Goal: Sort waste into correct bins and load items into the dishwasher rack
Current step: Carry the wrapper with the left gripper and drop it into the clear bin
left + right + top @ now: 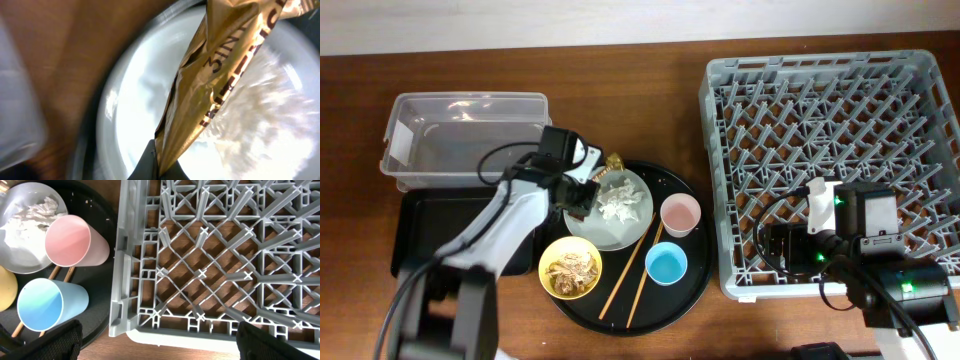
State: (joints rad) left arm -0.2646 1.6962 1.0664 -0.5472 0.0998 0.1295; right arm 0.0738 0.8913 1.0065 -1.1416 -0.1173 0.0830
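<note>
The large square grey plastic rack (830, 160) fills the bench's right side. The right gripper (160, 342) hangs over its near left corner, jaws wide and empty. To the left, over the pale round plate (605, 235), the left gripper (157, 167) has its jaws pinched on the shiny gold-brown wrapper (210, 75).

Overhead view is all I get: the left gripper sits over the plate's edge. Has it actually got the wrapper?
Observer: Yes. The left wrist view shows the left gripper shut on one end of the gold-brown wrapper.
Operator: Tissue caught too?
Observer: No. The tissue lies on the plate behind the wrapper, outside the grip.
Operator: Right gripper?
Observer: Its wrist view shows the right gripper open and empty over the rack edge.
</note>
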